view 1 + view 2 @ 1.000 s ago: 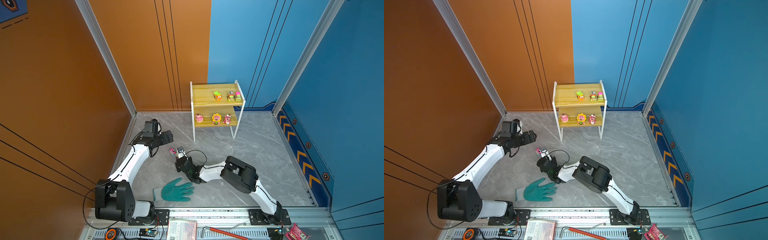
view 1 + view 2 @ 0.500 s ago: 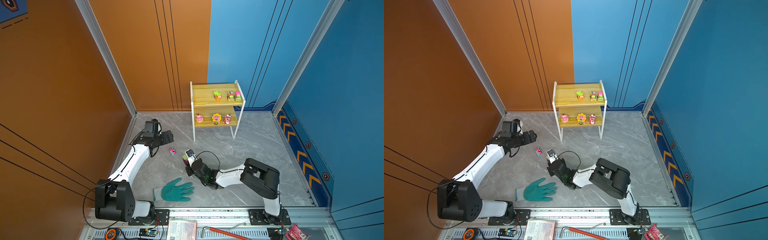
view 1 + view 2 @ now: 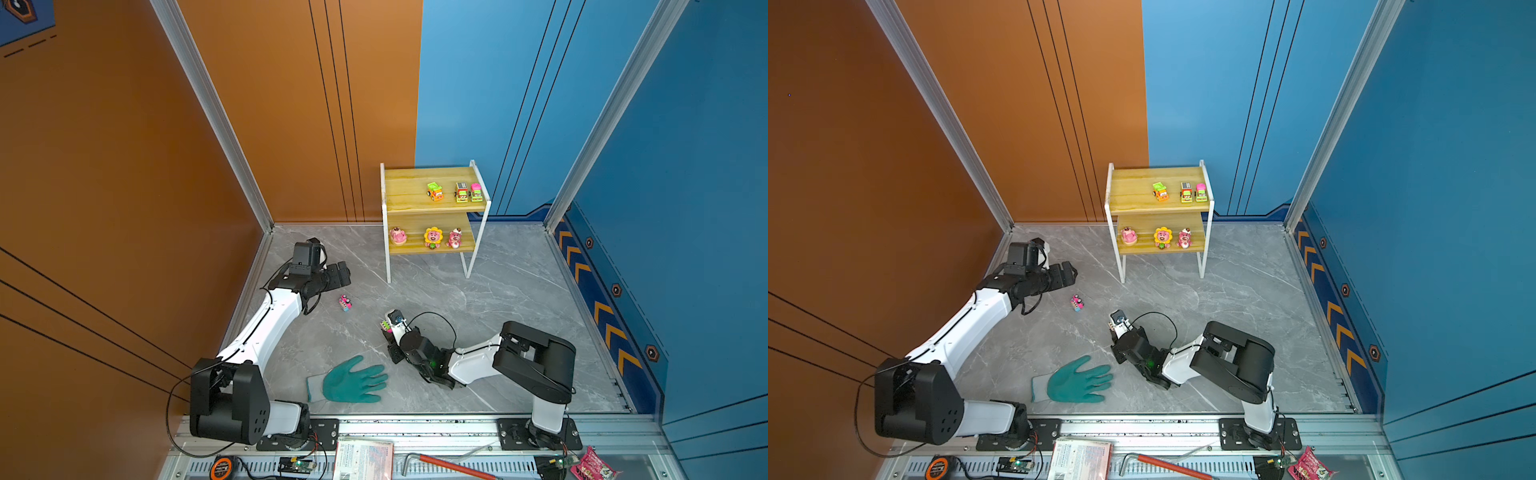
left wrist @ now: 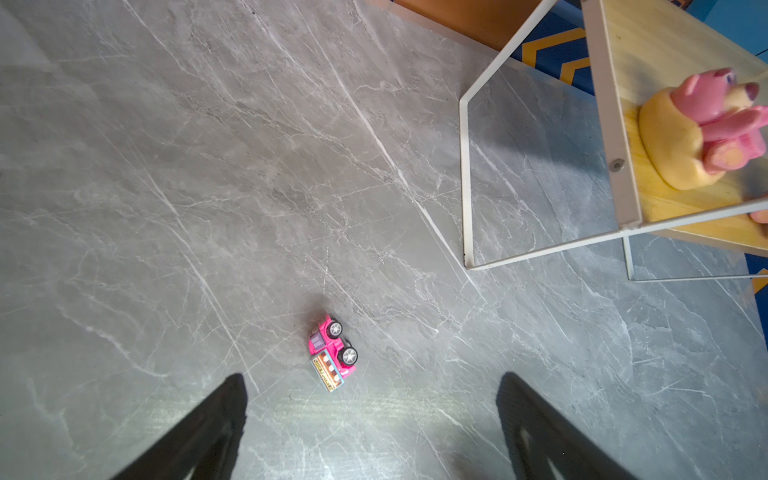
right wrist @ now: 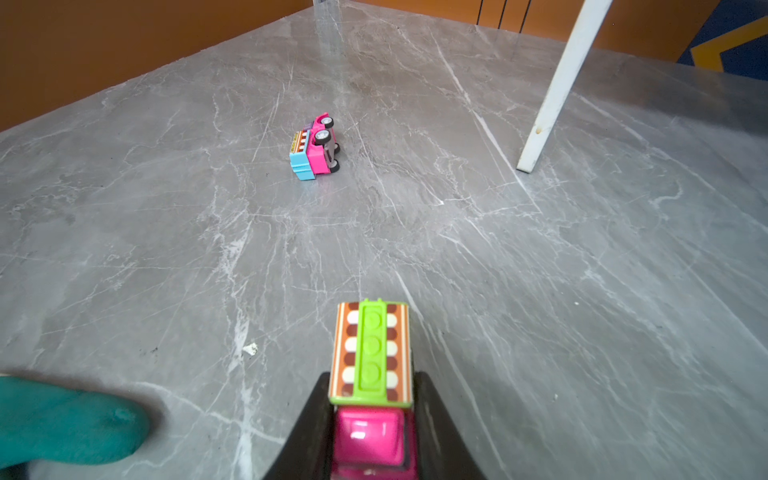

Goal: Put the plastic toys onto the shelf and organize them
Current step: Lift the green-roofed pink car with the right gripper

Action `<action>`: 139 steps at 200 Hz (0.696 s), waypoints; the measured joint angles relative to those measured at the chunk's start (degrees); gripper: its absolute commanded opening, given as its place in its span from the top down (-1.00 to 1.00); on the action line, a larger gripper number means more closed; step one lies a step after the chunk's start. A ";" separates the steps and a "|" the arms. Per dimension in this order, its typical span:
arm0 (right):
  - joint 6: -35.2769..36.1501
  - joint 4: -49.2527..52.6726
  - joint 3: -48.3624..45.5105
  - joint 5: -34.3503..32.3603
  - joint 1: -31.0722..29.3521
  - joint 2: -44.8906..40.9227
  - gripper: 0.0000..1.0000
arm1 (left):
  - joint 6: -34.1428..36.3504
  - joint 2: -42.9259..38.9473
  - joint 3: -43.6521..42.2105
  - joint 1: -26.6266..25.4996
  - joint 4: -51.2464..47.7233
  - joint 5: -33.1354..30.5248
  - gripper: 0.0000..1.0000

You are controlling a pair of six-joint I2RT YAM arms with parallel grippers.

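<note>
The shelf (image 3: 405,191) stands at the back of the floor, with three toy cars (image 3: 461,192) on its top board and three pink bears (image 3: 433,238) on its lower board. A pink toy car (image 3: 345,302) (image 4: 332,353) (image 5: 313,147) lies on its side on the grey floor. My left gripper (image 3: 343,274) (image 4: 370,378) hangs open just behind and left of it, holding nothing. My right gripper (image 3: 390,328) (image 5: 371,378) is shut on a pink car with a green and orange top (image 5: 372,353), low over the floor right of the fallen car.
A teal work glove (image 3: 349,380) (image 5: 62,424) lies palm up near the front edge, left of my right arm. The shelf's white leg (image 5: 552,91) stands ahead of my right gripper. Orange and blue walls enclose the floor. A tape measure (image 3: 220,468) and red-handled tool (image 3: 449,465) lie on the front rail.
My right gripper has carried the green-topped car rightward and toward the front, away from the pink car on the floor. The left arm has not moved.
</note>
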State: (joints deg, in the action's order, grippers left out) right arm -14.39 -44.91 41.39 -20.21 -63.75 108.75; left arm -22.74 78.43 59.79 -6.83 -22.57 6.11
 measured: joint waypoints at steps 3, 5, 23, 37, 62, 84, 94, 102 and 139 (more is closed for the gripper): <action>0.00 -0.22 0.00 0.17 0.00 0.31 0.43 | 0.00 0.00 0.00 0.00 -0.02 0.00 -0.90; 0.00 -0.33 0.02 0.31 0.00 0.55 0.43 | 0.00 0.00 0.00 0.00 -0.02 0.00 -0.90; 0.00 -1.38 0.00 1.05 0.00 2.32 0.42 | 0.00 0.00 0.00 0.00 0.00 0.00 -0.90; 0.00 -2.19 0.00 1.51 0.02 3.41 0.41 | 0.00 0.00 0.00 0.00 -0.02 0.02 -0.90; 0.00 -3.08 0.00 2.19 0.02 3.89 0.29 | 0.00 0.00 0.00 0.00 0.00 0.02 -0.90; -0.07 -4.24 0.00 2.34 0.07 3.89 0.14 | -0.02 0.02 0.00 -0.04 -0.02 0.07 -0.90; -0.20 -4.44 -0.02 2.43 0.07 3.89 0.10 | 0.00 0.02 0.00 -0.07 -0.02 0.13 -0.90; -0.17 -4.52 -0.04 2.51 0.13 3.89 0.08 | -0.02 0.07 0.00 -0.15 0.00 0.15 -0.90; -0.17 -4.90 -0.09 3.13 0.55 3.89 0.08 | 0.20 0.28 0.00 -1.14 0.00 0.13 -0.90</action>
State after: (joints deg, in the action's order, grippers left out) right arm -14.57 -49.80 41.30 -17.08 -63.20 112.64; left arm -22.55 78.72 59.79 -7.97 -22.57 6.24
